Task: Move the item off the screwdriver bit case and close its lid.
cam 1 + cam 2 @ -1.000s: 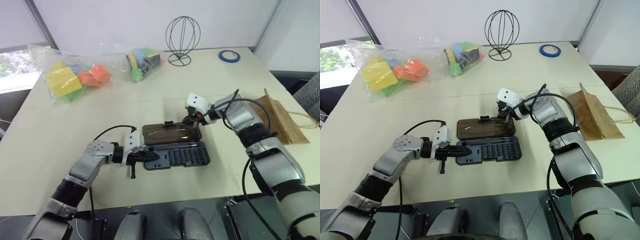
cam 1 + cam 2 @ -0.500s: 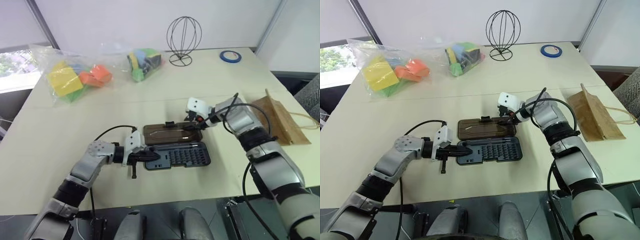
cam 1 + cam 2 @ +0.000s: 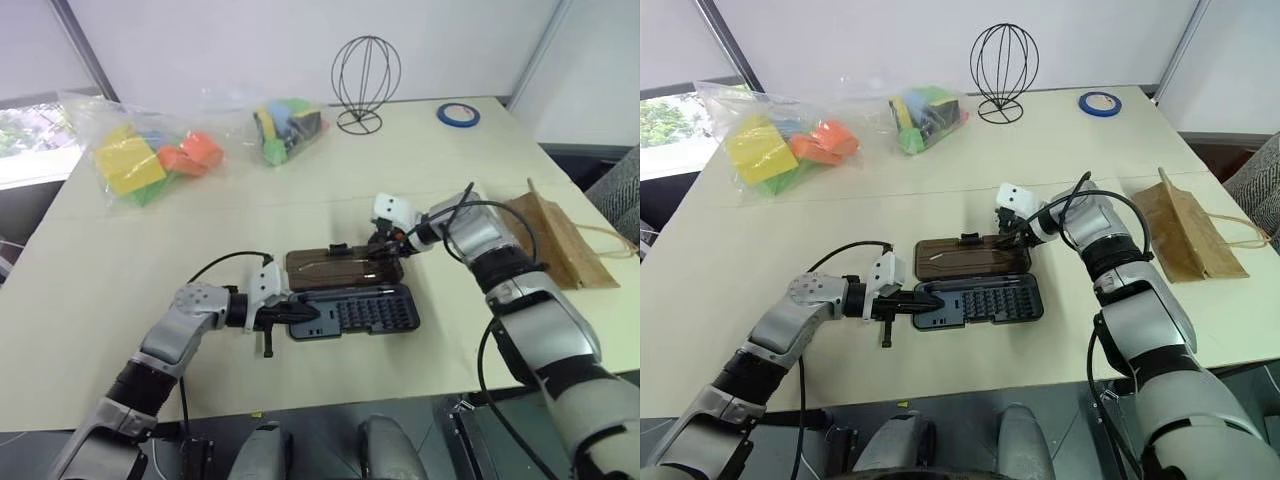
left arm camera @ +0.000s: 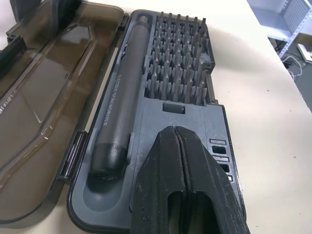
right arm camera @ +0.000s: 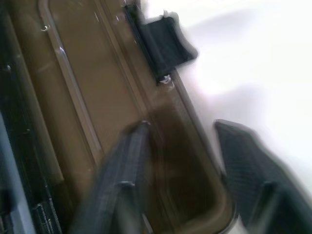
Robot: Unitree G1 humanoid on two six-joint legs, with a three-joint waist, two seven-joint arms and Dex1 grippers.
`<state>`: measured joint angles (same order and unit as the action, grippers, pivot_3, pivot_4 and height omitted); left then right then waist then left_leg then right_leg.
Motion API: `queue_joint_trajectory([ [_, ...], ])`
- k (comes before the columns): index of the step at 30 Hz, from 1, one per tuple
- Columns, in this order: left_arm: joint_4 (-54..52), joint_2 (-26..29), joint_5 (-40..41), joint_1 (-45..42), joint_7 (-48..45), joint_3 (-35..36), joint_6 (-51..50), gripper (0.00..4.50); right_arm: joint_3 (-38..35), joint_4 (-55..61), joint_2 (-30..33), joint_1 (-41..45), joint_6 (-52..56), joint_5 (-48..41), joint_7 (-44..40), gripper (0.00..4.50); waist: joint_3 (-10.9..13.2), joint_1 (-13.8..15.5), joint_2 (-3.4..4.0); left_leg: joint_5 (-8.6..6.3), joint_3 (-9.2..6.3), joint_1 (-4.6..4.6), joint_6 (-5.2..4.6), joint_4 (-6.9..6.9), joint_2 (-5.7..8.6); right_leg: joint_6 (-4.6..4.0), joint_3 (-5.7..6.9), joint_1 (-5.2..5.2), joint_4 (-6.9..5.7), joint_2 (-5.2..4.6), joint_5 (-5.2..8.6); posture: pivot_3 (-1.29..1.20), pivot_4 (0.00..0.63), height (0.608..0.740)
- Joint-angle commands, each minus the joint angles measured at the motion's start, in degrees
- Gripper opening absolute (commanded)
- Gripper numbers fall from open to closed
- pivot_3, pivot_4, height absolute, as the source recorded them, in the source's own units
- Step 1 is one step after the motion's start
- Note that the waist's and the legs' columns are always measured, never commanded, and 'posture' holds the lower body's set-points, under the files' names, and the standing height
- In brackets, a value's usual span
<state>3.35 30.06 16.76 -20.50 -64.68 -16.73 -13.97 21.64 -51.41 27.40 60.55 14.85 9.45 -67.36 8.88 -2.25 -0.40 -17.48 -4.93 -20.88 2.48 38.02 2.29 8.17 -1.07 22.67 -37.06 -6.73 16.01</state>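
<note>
With the small flat brown kraft paper bag [image 3: 555, 240] already lying on the pale worktop [image 3: 300, 190] well to the right of the flat dark grey-blue plastic screwdriver bit case [image 3: 352, 311], only the lid-closing step left, by the look of it. Translucent smoky-brown lid [image 3: 343, 268] lying flat and open on the far side of the tray, hinged along their shared edge, black latch [image 5: 165, 41] on its far rim. Left gripper [image 4: 185, 183] closed, fingertips pressed together and resting on the near-left end of the tray beside the grey driver handle [image 4: 119, 117], apparently pinning the case down. Right gripper [image 5: 187, 161] parted, one finger over the inside of the lid, the other outside its far-right corner on the worktop, straddling the rim but not clamped on it. Next move, likely: pinch or hook that far edge, swing the lid up and over toward the near side, press until the latch catches. Risk of the case sliding if the left hold lifts.
</note>
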Motion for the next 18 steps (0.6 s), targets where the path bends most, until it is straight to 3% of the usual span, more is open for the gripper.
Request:
queue_joint_trajectory([
  [1, 2.25, 0.46, -2.53, 1.08, 1.26, -0.06, -0.32, 0.0, 2.15, -4.94, -0.26, -1.44, -1.04, 3.0, -1.02, 0.16, -0.02, 0.01, -0.02, -0.02, -0.01, 0.01, -0.03, -0.02, 0.0, 0.0, 0.0, 0.0, 0.0, 0.0, 0.0, 0.0, 0.15, 0.74],
  [5, 2.5, 0.32, -2.62, 1.08, 1.61, 0.12, 0.09, 0.0, 2.72, -6.88, -0.45, -1.74, -3.37, 4.81, -0.99, 0.07, -0.12, 0.04, -0.15, -0.08, 0.0, 0.44, -0.13, -0.15, -0.01, 0.01, 0.02, -0.38, 0.1, 0.01, 0.01, 0.0, 0.15, 0.74],
  [13, 2.89, 0.32, -2.58, 0.96, 1.99, 0.4, 0.26, 0.0, 2.79, -6.28, -0.65, -1.82, -5.66, 5.77, -2.0, 0.07, -0.25, 0.06, -0.17, -0.1, -0.09, 0.46, -0.15, -0.16, -0.01, 0.01, 0.01, -0.39, 0.11, 0.01, 0.01, 0.0, 0.15, 0.74],
  [18, 2.99, 0.38, -2.26, 0.94, 2.19, 0.92, -0.1, 0.0, 3.4, -3.24, -0.1, -2.08, -11.03, 8.34, 2.23, 0.07, -0.28, 0.0, -0.19, -0.1, -0.09, 0.47, -0.15, -0.17, -0.01, 0.0, 0.0, -0.38, 0.12, 0.01, 0.01, 0.0, 0.15, 0.74],
])
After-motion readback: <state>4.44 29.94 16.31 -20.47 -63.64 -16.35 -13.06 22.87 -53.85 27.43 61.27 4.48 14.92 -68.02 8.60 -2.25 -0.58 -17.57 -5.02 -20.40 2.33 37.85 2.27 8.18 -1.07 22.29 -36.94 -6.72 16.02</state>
